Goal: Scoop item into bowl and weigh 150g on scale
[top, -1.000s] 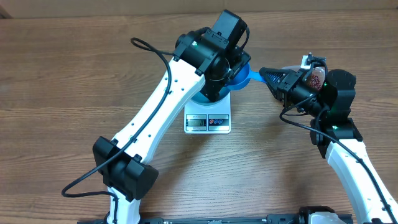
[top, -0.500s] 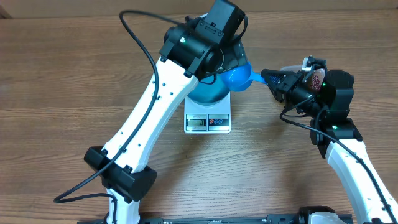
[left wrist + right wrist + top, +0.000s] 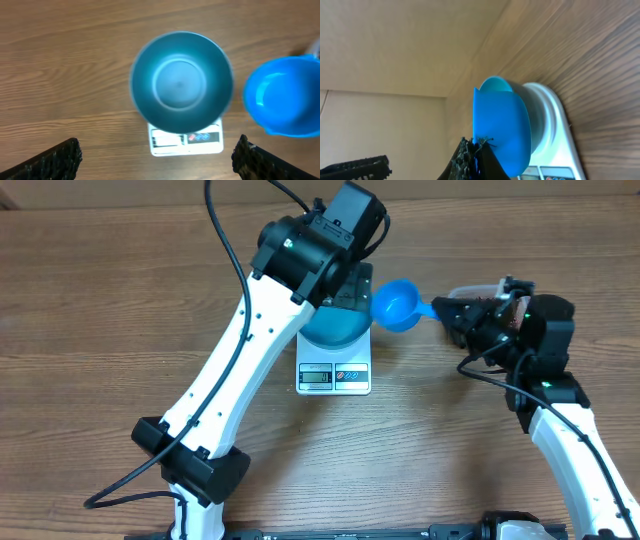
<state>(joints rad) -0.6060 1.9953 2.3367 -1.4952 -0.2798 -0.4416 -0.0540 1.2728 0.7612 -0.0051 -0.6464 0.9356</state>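
The scale (image 3: 335, 376) sits near the centre of the table (image 3: 100, 330), with its display strip along its 6 o'clock edge. The bowl (image 3: 335, 332) stands on the scale. The left arm (image 3: 262, 345) reaches in from 7 o'clock and covers the bowl's 12 o'clock rim. The scoop (image 3: 396, 306) is held at the bowl's 2 o'clock, just beside it, cup facing up. The right gripper (image 3: 447, 310), at the scoop's 3 o'clock, is clamped on its handle.
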